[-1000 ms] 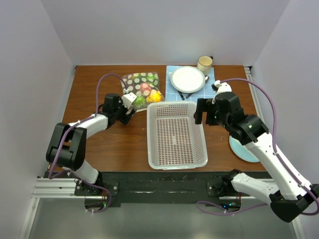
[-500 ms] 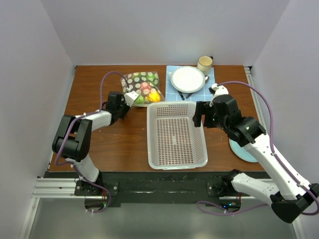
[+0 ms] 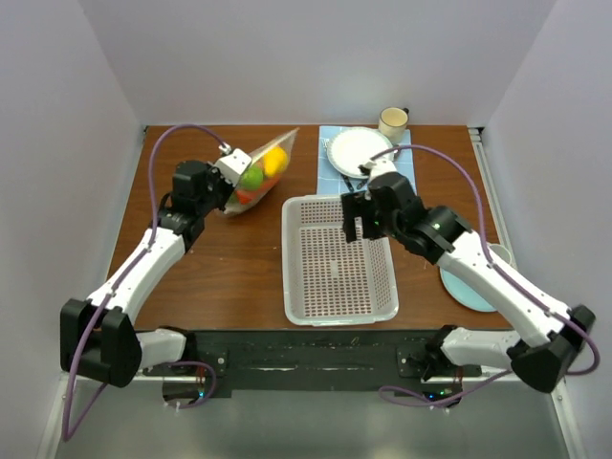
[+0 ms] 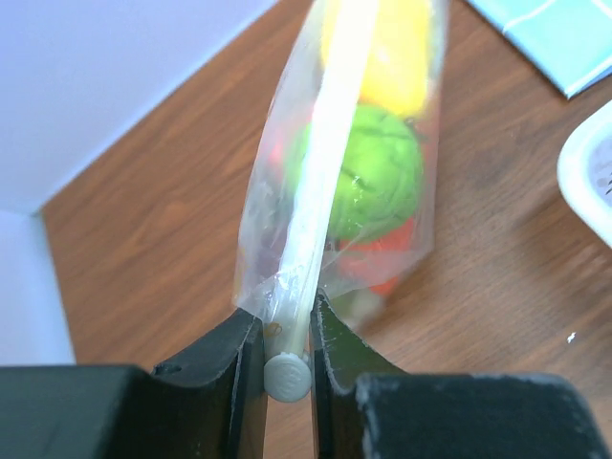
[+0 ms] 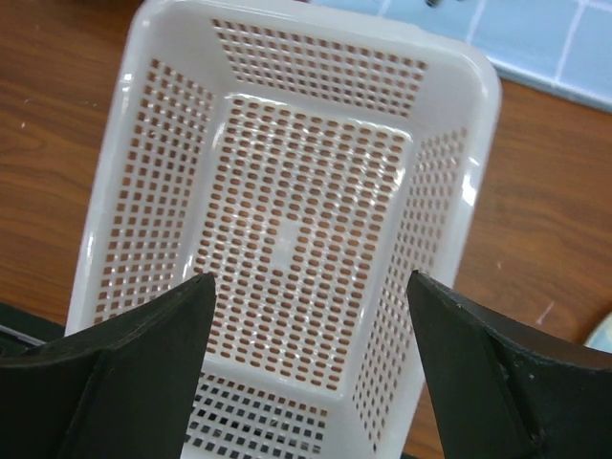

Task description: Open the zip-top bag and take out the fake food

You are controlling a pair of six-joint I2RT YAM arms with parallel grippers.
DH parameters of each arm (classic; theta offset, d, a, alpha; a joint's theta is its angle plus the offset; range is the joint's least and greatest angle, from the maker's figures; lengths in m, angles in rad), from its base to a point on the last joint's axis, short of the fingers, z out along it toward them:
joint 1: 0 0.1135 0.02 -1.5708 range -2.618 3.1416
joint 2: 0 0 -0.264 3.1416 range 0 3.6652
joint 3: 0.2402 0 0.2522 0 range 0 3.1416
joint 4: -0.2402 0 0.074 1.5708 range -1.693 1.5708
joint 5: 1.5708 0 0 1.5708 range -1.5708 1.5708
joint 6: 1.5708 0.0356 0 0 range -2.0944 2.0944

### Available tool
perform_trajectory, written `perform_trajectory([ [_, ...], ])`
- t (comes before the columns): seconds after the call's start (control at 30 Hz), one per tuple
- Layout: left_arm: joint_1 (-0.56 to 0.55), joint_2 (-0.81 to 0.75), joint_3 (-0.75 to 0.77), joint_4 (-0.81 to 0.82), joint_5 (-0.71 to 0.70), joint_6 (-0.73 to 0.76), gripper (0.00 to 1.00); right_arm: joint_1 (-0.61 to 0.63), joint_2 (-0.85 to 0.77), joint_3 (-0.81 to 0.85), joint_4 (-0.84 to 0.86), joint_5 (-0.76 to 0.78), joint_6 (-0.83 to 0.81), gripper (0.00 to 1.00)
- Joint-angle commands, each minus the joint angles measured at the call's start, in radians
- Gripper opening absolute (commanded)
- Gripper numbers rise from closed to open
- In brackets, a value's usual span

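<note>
The zip-top bag (image 3: 258, 172) hangs tilted above the far left of the table, held by its zip edge. My left gripper (image 3: 228, 172) is shut on that edge (image 4: 285, 311), with a grey slider tab between the fingers. Through the clear plastic of the bag (image 4: 320, 163) the fake food shows: a green apple (image 4: 375, 182), a yellow piece (image 4: 406, 53) and an orange piece (image 4: 387, 263). My right gripper (image 3: 361, 218) is open above the far end of the white basket (image 3: 287, 273), with nothing between its fingers (image 5: 311, 282).
The white perforated basket (image 5: 153, 182) lies in the middle of the table. A white plate (image 3: 356, 150) sits on a blue tiled mat (image 3: 327, 178) at the back, with a mug (image 3: 393, 121) behind it. A light blue plate (image 3: 470, 289) lies under the right arm.
My left gripper shut on the bag's edge and lifted the bag off the table, so it now hangs tilted. The right gripper moved left over the basket's far end.
</note>
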Motion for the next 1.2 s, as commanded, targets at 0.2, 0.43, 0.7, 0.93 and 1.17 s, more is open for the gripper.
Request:
perform_trajectory([
  [0.2, 0.103, -0.096, 0.087, -0.197, 0.043, 0.101, 0.00, 0.365, 0.264, 0.384, 0.208, 0.253, -0.445, 0.99],
  [0.43, 0.360, -0.207, 0.129, -0.421, 0.265, 0.349, 0.00, 0.381, 0.169, 0.218, 0.585, -0.017, -0.681, 0.98],
  [0.7, 0.405, -0.181, 0.339, -0.874, 0.526, 0.642, 0.00, 0.386, 0.233, 0.166, 0.676, -0.140, -0.813, 0.99],
  [0.93, 0.405, -0.064, 0.496, -1.155, 0.662, 0.806, 0.00, 0.405, 0.287, 0.189, 0.675, -0.210, -0.851, 0.99],
  [1.17, 0.404, -0.075, 0.521, -1.245, 0.587, 0.894, 0.00, 0.407, 0.313, 0.180, 0.695, -0.291, -0.825, 0.98],
])
